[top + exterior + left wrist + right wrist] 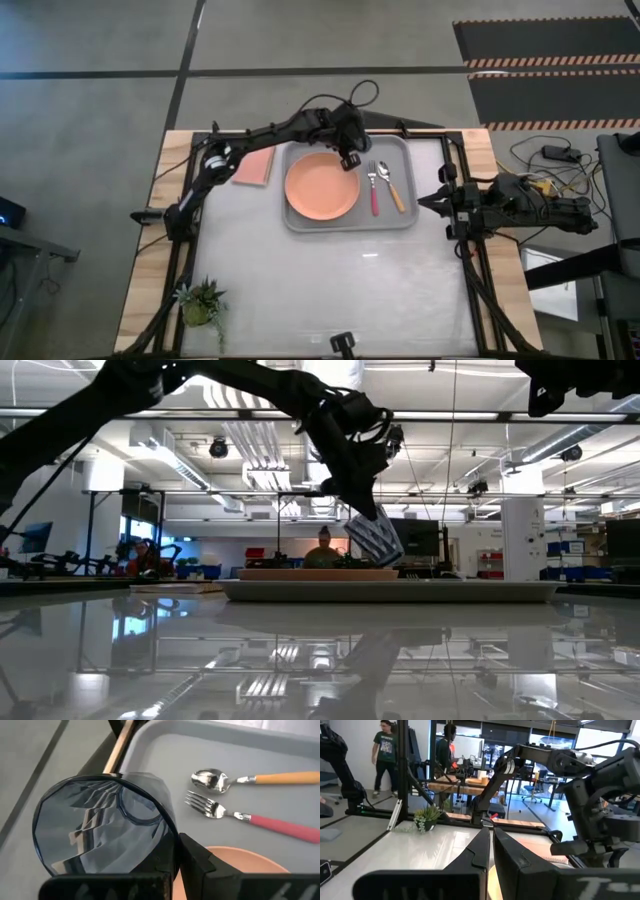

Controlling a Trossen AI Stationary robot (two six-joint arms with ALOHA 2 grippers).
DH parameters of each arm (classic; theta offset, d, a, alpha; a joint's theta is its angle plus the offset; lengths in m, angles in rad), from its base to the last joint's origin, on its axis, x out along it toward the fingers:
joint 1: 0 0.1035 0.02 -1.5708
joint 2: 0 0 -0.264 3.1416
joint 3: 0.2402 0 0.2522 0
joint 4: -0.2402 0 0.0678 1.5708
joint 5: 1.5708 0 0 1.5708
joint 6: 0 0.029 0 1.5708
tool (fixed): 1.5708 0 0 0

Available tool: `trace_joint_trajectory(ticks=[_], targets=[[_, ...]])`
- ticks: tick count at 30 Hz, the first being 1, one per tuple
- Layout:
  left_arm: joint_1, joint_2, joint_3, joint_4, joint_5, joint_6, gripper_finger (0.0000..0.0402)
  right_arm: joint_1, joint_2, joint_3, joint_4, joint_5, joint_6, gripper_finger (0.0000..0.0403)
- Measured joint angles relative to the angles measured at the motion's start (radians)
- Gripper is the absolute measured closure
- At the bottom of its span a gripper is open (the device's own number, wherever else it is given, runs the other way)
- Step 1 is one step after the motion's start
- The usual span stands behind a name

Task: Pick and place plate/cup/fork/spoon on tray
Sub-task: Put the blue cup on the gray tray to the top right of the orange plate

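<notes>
The grey tray (400, 215) lies at the table's far middle. The salmon-orange plate (320, 187) rests flat on its left half. The pink-red-handled fork (374, 195) and the orange-handled spoon (394, 188) lie side by side on its right half. My left gripper (348, 150) is over the tray's far edge, between the plate and the cutlery, shut on the dark blue translucent cup (372, 538). My right gripper (425, 203) is shut and empty, just off the tray's right edge. My left gripper holds the cup by its side wall at the rim (167, 832), which faces the wrist. One finger (197, 860) lies on the outside; the other is hidden behind the cup's wall. The fingers point steeply down. The cup hangs tilted, clear of the tray (225, 750).
A pink rectangular pad (253, 167) lies left of the tray. A small potted plant (203, 303) stands at the table's near left corner. People stand in the room beyond the table.
</notes>
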Motion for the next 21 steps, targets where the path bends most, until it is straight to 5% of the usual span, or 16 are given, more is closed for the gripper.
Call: trace_joint_trajectory(ticks=[14,21], targets=[[0.0,0.0,-0.074,0.074,-0.02,-0.045,0.04,0.0,0.0,0.0,-0.002,0.0,0.009,0.039],[0.0,0.0,-0.089,0.083,-0.02,-0.071,0.0369,0.0,0.0,0.0,-0.002,0.0,0.009,0.039]])
